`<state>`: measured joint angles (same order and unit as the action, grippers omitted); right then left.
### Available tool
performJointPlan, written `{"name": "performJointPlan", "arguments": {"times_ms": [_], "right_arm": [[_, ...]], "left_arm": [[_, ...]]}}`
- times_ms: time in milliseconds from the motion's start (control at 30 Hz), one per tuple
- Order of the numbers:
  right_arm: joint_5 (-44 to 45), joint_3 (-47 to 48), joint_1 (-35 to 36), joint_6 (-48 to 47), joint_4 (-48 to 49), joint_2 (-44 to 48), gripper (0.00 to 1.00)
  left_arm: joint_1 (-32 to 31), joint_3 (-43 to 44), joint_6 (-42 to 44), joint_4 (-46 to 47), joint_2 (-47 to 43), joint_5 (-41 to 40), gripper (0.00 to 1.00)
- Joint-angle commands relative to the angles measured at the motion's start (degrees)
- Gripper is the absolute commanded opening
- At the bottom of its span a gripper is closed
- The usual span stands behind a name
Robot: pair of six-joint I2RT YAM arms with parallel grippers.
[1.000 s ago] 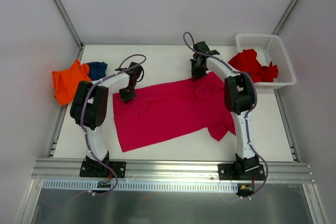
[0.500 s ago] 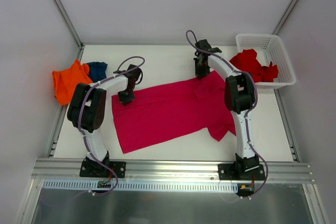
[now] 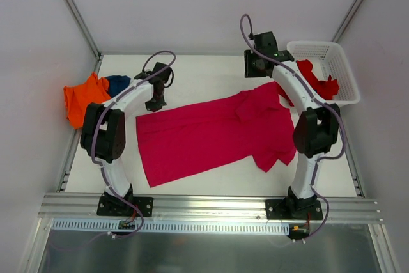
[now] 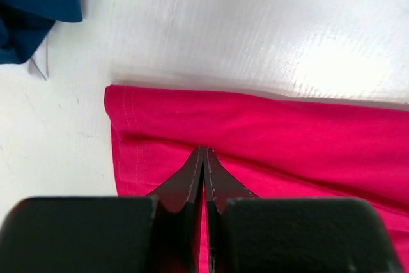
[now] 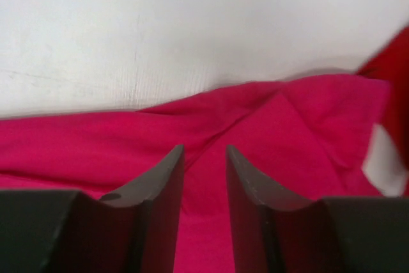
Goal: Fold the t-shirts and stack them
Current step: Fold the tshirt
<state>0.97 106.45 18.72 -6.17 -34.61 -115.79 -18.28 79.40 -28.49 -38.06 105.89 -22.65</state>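
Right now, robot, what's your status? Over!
Left gripper shut above magenta t-shirt corner. Right gripper open, empty. Shirt partly folded. Orange t-shirt, navy t-shirt far left, red t-shirt in basket: none blocking.

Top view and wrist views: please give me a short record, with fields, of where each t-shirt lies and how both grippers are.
pink t-shirt: mid-table, partly folded
orange t-shirt: crumpled at the left edge
navy t-shirt: crumpled, beside the orange t-shirt
red t-shirt: in the white basket
left gripper: shut, at the pink t-shirt's far left corner
right gripper: open, nothing between, above the pink t-shirt's far right part
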Motion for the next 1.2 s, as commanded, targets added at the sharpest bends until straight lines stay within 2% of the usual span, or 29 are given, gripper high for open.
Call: {"name": "performJointPlan", "arguments": {"times_ms": [0,100,167,200,233,267,467,633,867,1167], "right_arm": [[8.06,-0.98,-0.09,-2.96,-3.60,7.77,0.39],[13.43,-2.39,-0.09,-3.76,-7.21,7.77,0.39],[15.80,-3.96,-0.09,-3.93,-8.10,7.16,0.29],[16.25,-4.50,0.00,-3.93,-8.45,6.11,0.13],[16.69,-4.94,-0.09,-3.85,-8.63,5.32,0.03],[17.30,-5.11,-0.17,-3.50,-8.98,4.44,0.01],[16.87,-0.39,-0.53,-2.70,-13.37,-5.40,0.00],[15.38,2.88,-0.53,-2.26,-14.96,-11.20,0.01],[13.88,4.99,-0.88,-1.74,-15.13,-13.85,0.00],[11.42,6.75,-1.93,-0.68,-15.66,-15.17,0.01]], "left_arm": [[0.35,1.82,1.33,-1.84,-4.63,0.68,0.00],[0.44,0.33,0.72,-1.93,-5.60,1.38,0.00],[0.35,-1.08,0.19,-1.93,-5.60,1.74,0.00],[0.35,-1.61,0.02,-1.93,-5.52,1.82,0.00],[0.35,-2.48,-0.25,-1.93,-5.08,2.17,0.00],[0.35,-2.84,-0.34,-1.93,-4.73,2.44,0.00],[0.44,-4.86,-0.16,-2.01,-0.51,4.11,0.00],[0.35,-3.20,0.89,-2.36,4.93,5.78,0.00],[0.62,1.81,1.42,-3.68,11.79,7.62,0.00],[2.72,12.35,3.18,-8.16,18.47,11.05,0.00]]}}
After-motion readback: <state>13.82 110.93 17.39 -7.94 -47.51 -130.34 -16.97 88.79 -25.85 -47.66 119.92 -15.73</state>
